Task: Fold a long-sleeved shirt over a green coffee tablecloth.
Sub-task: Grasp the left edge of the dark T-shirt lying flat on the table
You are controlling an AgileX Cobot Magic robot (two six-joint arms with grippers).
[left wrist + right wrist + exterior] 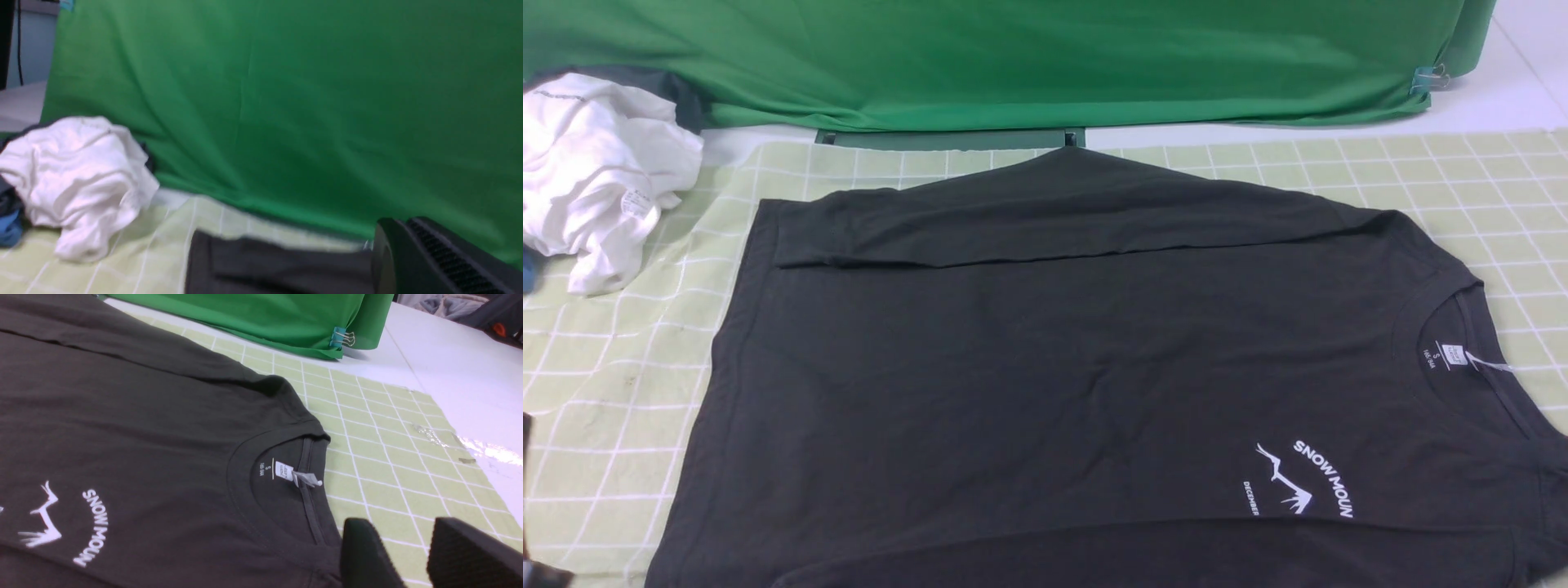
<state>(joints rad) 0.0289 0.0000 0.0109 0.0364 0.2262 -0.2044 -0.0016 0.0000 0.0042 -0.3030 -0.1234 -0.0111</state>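
Looks like an early fold: long-sleeved shirt (1045,367) flat on the green coffee tablecloth (1462,171) mid-counter (1515,90), collar (1421,327) toward the right edge, far sleeve (1054,220) laid across the body. Calls next for pinching the near side. Shows right tool (404,539) apart, empty, beside the collar; left tool (429,253) together. Has white garment (596,171) at far-left corner, green fabric (1013,57) along far edge.

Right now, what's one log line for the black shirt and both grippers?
black cotton long-sleeved shirt: flat on pale green grid tablecloth, far sleeve folded across | left gripper: shut | right gripper: open, empty
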